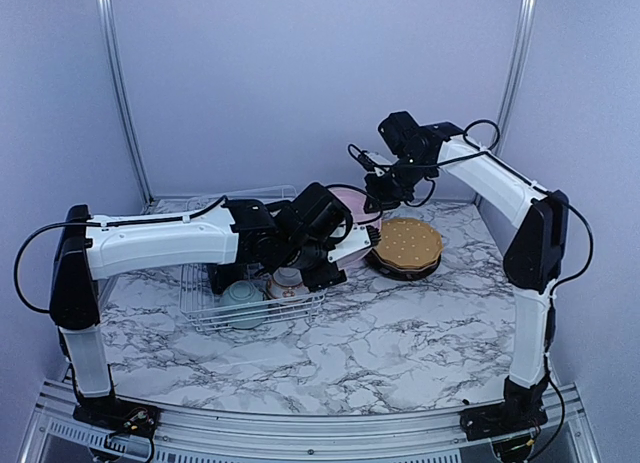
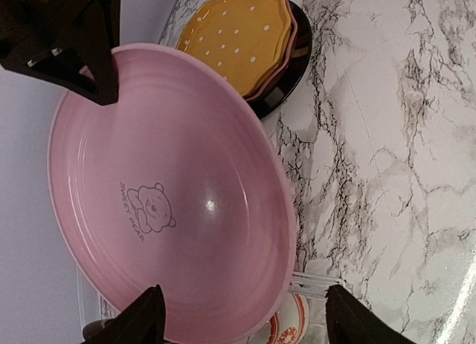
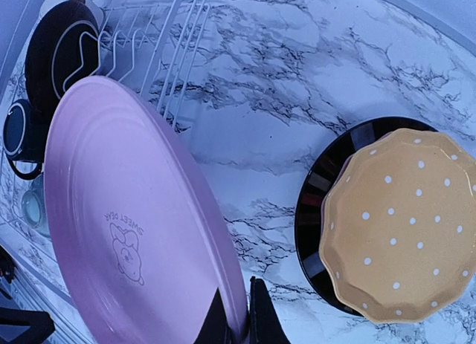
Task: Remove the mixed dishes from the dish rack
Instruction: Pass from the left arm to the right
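The pink plate [image 3: 126, 210] hangs tilted on edge in the air at about 12 o'clock of the tabletop [image 1: 400, 333], between the rack [image 1: 200, 308] and the stack of plates. A small bear drawing shows on its face.

The right end effector [image 3: 239, 308] is clamped together on the pink plate's rim; in the right wrist view the two fingers pinch that rim at 6 o'clock. The left end effector [image 2: 245, 322] stands with its fingers well apart, the plate's lower rim lying between them. Whether either finger touches the plate cannot be told.

At about 1 o'clock of the tabletop lies the stack: a yellow plate [image 3: 401, 225] with white dots and a scalloped edge on top and a black plate [image 3: 316, 210] at the bottom. In the left wrist view a thin reddish rim shows between them.

The rack sits at about 9 o'clock. In it are a pale green bowl [image 1: 243, 295] and, just beside it at 2 o'clock, a floral bowl [image 1: 287, 281]. The right wrist view shows a dark plate [image 3: 63, 54] standing among the rack's dividers and a dark mug [image 3: 18, 132] at 7 o'clock of it. The floral bowl [image 2: 291, 325] shows beneath the pink plate in the left wrist view.
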`<state>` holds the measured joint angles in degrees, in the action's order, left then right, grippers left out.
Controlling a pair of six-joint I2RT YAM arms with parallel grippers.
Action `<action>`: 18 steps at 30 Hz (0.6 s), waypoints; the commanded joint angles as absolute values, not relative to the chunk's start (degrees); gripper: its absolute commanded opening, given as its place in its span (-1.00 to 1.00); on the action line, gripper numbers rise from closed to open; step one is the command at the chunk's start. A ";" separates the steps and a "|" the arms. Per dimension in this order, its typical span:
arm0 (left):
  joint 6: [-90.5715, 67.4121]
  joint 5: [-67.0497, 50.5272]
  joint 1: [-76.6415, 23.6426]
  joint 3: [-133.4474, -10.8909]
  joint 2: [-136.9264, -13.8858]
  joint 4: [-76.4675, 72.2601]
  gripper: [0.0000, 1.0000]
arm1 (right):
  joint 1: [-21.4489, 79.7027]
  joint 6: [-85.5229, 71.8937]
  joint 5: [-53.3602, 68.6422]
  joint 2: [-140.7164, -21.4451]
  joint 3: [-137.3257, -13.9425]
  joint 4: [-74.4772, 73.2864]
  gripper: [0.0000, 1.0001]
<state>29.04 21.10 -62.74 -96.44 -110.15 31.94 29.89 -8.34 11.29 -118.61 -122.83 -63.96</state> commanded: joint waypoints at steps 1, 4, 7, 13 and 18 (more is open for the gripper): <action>26.56 20.65 -62.22 -97.21 -107.31 29.92 0.66 | 26.11 -8.90 13.84 -116.65 -121.45 -61.94 -1.00; 24.85 19.65 -61.43 -97.38 -106.48 28.74 0.96 | 23.45 -9.23 15.89 -115.36 -119.10 -60.22 -1.00; 23.17 18.67 -60.44 -97.91 -105.69 27.28 0.98 | 21.49 -8.99 15.83 -114.19 -117.93 -59.63 -1.00; 18.20 15.69 -57.40 -99.23 -104.06 24.14 0.98 | 17.70 -9.68 18.07 -111.59 -114.03 -57.23 -1.00; 13.85 13.61 -54.42 -99.14 -102.47 21.93 0.98 | 13.94 -10.22 19.26 -109.37 -110.57 -55.20 -1.00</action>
<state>18.63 16.25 -56.40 -97.60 -105.67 25.50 16.49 -9.17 16.64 -112.51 -111.77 -58.74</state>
